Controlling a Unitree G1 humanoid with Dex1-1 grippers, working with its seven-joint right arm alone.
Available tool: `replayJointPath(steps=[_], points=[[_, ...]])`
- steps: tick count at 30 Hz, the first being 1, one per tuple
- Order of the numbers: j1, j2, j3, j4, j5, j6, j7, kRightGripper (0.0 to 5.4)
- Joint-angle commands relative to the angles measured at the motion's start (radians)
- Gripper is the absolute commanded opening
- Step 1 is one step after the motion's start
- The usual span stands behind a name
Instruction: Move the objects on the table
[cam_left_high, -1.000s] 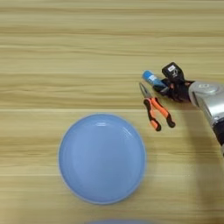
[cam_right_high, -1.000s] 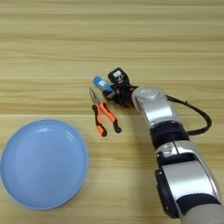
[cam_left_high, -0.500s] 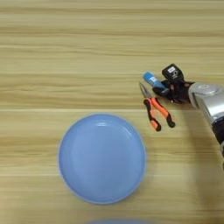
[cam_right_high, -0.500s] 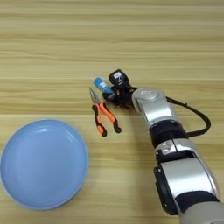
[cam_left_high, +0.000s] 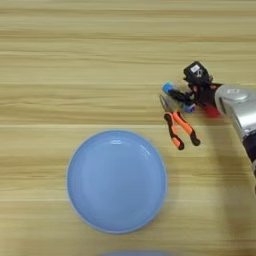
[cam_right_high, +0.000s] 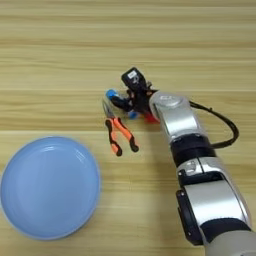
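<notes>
Light-blue plate (cam_left_high: 116, 181) is seen nearest the camera on the wooden table (cam_left_high: 75, 60), well apart from the gripper (cam_right_high: 121, 101) and to its lower left.

Orange-handled pliers (cam_right_high: 118, 131) are laid just below the gripper, their metal nose pointed up toward it. The silver forearm (cam_right_high: 172, 116) is extended in from the lower right. The black fingers are seen over the blue glue-stick tube (cam_left_high: 172, 92), which is lying on the table with its cap end to the gripper's left. A small red cube (cam_left_high: 212, 111) is glimpsed just right of the gripper, partly hidden by the wrist.
</notes>
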Motion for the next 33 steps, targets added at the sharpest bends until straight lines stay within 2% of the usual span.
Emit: replayJointPath(steps=[1, 6, 13, 22, 27, 33], points=[[-0.055, -0.016, -0.038, -0.191, 0.050, -0.042, 0.011, 4.09], [-0.018, -0.005, -0.047, -0.351, 0.113, -0.029, 0.061, 4.67], [0.044, -0.001, -0.038, -0.495, 0.199, 0.017, 0.152, 5.36], [0.083, -0.011, -0.026, -0.579, 0.265, 0.068, 0.227, 5.36], [0.146, -0.036, 0.009, -0.663, 0.307, 0.062, 0.333, 5.36], [0.198, -0.060, 0.037, -0.731, 0.340, 0.080, 0.422, 5.36]])
